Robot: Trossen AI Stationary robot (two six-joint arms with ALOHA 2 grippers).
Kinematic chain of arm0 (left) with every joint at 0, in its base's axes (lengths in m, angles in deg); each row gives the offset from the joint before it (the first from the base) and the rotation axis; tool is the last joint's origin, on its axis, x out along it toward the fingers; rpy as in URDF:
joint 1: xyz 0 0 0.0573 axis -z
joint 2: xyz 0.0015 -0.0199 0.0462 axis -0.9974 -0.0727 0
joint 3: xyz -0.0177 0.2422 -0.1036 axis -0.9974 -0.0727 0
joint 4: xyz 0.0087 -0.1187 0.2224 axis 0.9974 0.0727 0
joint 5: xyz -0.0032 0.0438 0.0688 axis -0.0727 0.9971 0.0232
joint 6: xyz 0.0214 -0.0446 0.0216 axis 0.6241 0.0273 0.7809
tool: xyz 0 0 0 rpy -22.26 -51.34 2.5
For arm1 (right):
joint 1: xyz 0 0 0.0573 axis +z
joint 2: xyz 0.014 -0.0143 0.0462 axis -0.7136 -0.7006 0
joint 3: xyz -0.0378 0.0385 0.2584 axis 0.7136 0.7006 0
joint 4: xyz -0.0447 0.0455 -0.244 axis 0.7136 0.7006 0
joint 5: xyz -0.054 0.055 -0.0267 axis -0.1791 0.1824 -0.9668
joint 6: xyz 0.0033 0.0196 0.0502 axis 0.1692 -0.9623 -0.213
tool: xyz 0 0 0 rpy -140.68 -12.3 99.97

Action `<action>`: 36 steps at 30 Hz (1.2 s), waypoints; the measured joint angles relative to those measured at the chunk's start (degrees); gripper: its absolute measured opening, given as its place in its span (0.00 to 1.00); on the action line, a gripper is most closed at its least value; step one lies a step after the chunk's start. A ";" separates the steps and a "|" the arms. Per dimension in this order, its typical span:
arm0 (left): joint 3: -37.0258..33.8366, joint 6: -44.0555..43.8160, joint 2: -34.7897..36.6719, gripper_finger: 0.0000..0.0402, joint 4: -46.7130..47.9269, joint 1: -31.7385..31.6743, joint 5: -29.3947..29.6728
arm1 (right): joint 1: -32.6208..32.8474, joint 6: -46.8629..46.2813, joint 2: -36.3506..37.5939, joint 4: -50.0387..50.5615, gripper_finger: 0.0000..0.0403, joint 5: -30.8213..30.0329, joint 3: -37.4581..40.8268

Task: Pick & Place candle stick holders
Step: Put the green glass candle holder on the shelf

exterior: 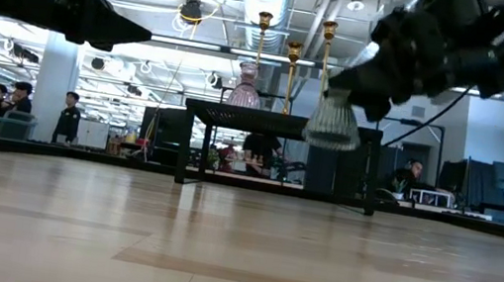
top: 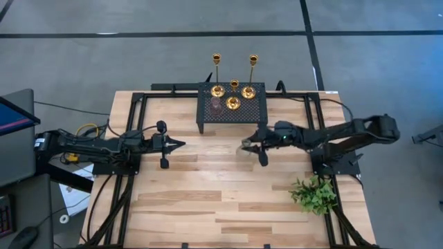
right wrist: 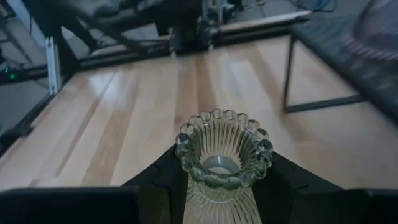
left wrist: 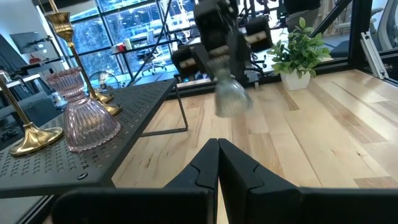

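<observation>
Three gold candlesticks [top: 233, 88] stand by their round bases on the black perforated rack [top: 256, 111] at the table's far middle. The dull pink holder [left wrist: 81, 112] stands on the rack beside them. My right gripper [top: 247, 146] is in front of the rack, shut on the grey-green ribbed glass holder [exterior: 333, 118], above the table. My left gripper [top: 181, 144] is shut and empty, hovering left of the table's middle and pointing toward the right gripper. My right gripper pinches the grey-green holder by its ribbed body [right wrist: 211, 199] between its two fingers [right wrist: 161, 174], one on each side. The beaded rim [right wrist: 222, 148] sticks out past the fingertips. The holder is lifted clear of the table [exterior: 234, 258].
A leafy green plant sprig [top: 315, 194] stands at the table's right near corner. The rack stands on thin legs [right wrist: 287, 74] with wood showing beneath it. People stand in the room beyond the table [exterior: 7, 104].
</observation>
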 joint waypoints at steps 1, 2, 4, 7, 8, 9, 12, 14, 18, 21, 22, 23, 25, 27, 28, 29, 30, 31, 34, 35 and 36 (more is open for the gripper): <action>0.00 0.01 0.00 0.02 0.00 0.00 -0.02 | -0.59 0.02 1.42 1.93 0.31 -0.28 -0.81; 0.00 0.00 0.00 0.02 0.00 0.00 -0.01 | -1.16 0.07 2.75 4.35 0.31 -1.06 -1.89; 0.00 0.02 0.00 0.02 -0.01 0.00 0.00 | -2.17 1.48 5.03 9.58 0.31 -2.82 -4.58; 0.00 0.00 0.00 0.02 -0.01 0.00 -0.02 | -3.78 3.77 6.91 16.40 0.31 -4.36 -9.15; 0.00 0.00 0.00 0.02 -0.01 0.00 -0.02 | -4.36 4.33 7.39 17.98 0.31 -4.46 -10.68; 0.00 0.00 0.00 0.02 -0.01 0.00 0.00 | -4.96 5.03 7.77 18.97 0.31 -4.47 -12.10; 0.00 0.01 0.00 0.02 -0.01 0.00 0.01 | -7.01 6.56 8.57 20.39 0.31 -4.44 -15.32; 0.00 0.00 0.01 0.02 0.00 0.00 0.00 | -8.77 6.72 8.61 20.97 0.31 -4.44 -16.57; 0.00 0.02 0.00 0.02 0.10 0.00 0.01 | -12.61 6.68 8.58 21.95 0.32 -4.48 -17.14; 0.00 0.01 0.02 0.02 0.17 0.00 -0.02 | -14.79 6.64 7.69 22.22 0.32 -4.48 -17.14; 0.00 0.00 0.01 0.02 0.17 0.00 0.00 | -15.47 6.67 7.40 22.47 0.31 -4.48 -17.12; 0.00 0.00 0.00 0.02 0.17 0.00 0.01 | -16.15 6.67 6.98 22.30 0.31 -4.46 -17.12; 0.00 0.00 0.00 0.02 0.17 0.00 -0.01 | -17.27 6.58 5.90 22.10 0.31 -4.46 -17.14; 0.00 0.00 0.00 0.02 0.17 0.00 0.00 | -18.27 6.51 4.59 22.32 0.31 -4.48 -17.14; 0.00 0.00 0.00 0.02 0.19 0.00 0.01 | -18.67 6.51 3.95 22.33 0.32 -4.48 -17.12; 0.00 0.00 0.01 0.02 0.17 0.00 0.01 | -19.00 6.51 3.33 22.17 0.32 -4.48 -17.12; 0.00 0.00 0.01 0.02 0.17 0.00 -0.01 | -19.27 6.51 2.84 22.14 0.32 -4.52 -17.12; 0.00 0.00 0.00 0.02 0.18 0.00 0.00 | -19.64 6.51 2.34 22.17 0.31 -4.50 -17.12; 0.00 0.00 0.00 0.02 0.17 0.00 0.01 | -20.50 6.54 1.33 22.14 0.31 -4.49 -17.12; 0.00 0.00 0.00 0.02 0.17 0.00 0.01 | -20.78 6.54 1.22 22.10 0.31 -4.68 -17.12; 0.00 0.00 0.01 0.02 0.17 0.00 0.01 | -21.22 6.54 1.22 22.35 0.31 -5.08 -17.12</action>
